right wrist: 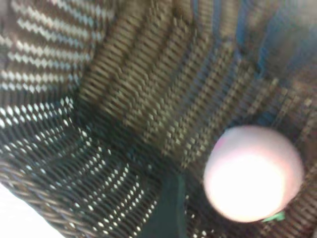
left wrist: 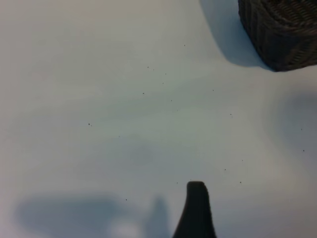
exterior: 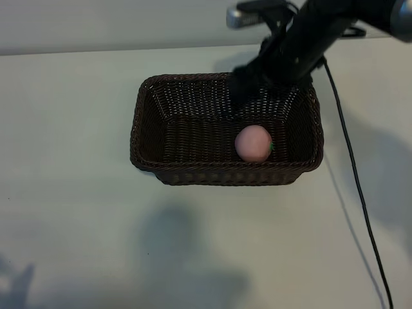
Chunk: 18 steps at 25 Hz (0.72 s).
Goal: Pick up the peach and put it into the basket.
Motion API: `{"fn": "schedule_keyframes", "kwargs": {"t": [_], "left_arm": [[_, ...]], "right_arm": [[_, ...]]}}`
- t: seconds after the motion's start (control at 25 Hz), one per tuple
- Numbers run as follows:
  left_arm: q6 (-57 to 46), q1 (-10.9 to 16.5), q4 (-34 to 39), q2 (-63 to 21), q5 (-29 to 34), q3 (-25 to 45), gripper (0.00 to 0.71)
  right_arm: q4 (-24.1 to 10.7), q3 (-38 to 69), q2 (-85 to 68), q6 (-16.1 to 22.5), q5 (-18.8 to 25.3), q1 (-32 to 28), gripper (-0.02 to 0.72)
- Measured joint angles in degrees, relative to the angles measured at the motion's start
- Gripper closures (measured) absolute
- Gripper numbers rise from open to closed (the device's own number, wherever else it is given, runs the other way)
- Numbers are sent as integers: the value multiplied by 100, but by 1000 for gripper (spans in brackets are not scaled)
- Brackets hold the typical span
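Observation:
The pale-pink peach (exterior: pixel 252 143) lies on the floor of the dark-brown woven basket (exterior: pixel 147 106), near its front right corner, a small green leaf mark on its side. My right gripper (exterior: pixel 250 85) hangs over the basket's far right part, a little behind the peach. In the right wrist view the peach (right wrist: pixel 253 172) rests free on the weave beside one dark finger (right wrist: pixel 167 208), with nothing held, so the gripper is open. In the left wrist view a single finger (left wrist: pixel 196 210) of my left gripper shows above bare table, far from the basket's corner (left wrist: pixel 282 34).
The basket stands in the middle of a pale table (exterior: pixel 71 212). A black cable (exterior: pixel 358 187) runs down the table's right side from the right arm. Arm shadows fall on the front of the table.

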Motion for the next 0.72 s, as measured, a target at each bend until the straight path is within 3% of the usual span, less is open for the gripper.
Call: {"fn": "schedule_keyframes", "kwargs": {"t": [0.2,0.52,0.72], "left_arm": [[0,0,0,0,0,0,118],[0,0,0,0,0,0,118],[0,0,0,0,0,0,118]], "right_arm": [[-270,-314,-265,116,265,-405,25],[-1086,-350,-403,179,663,-1898,50],[-1232,-350,-407,274,714,-2710,68]]}}
